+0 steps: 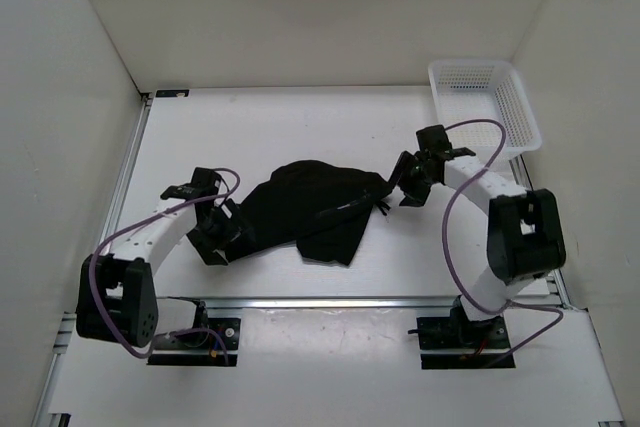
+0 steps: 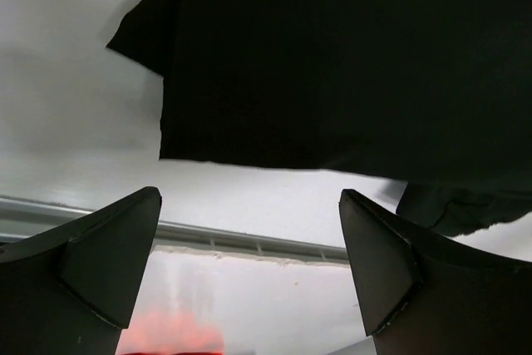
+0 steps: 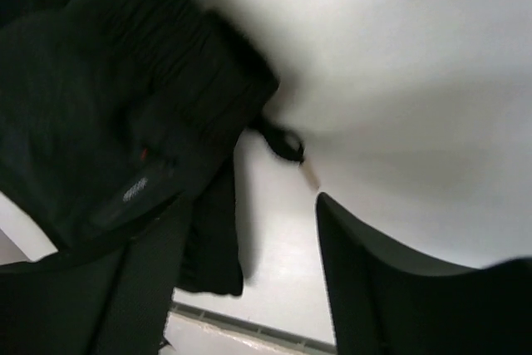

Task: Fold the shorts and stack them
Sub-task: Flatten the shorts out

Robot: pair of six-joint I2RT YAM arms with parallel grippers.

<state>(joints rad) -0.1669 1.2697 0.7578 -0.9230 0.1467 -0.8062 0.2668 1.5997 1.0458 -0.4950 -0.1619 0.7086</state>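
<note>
The black shorts [image 1: 315, 207] lie crumpled in the middle of the white table, with one leg hanging toward the near edge. My left gripper [image 1: 215, 235] sits at their left edge, open and empty; in the left wrist view its fingers [image 2: 108, 263] stand wide apart, with the shorts [image 2: 349, 64] just ahead. My right gripper [image 1: 392, 192] is at the shorts' right edge, by the waistband. In the right wrist view it is open [image 3: 249, 214], with the waistband [image 3: 166, 114] and the drawstring end [image 3: 289, 145] ahead of it, and nothing between the fingers.
A white mesh basket [image 1: 485, 97] stands at the back right corner. White walls close in the table on the left, back and right. A metal rail [image 1: 380, 301] runs along the near edge, and it also shows in the left wrist view [image 2: 249, 243].
</note>
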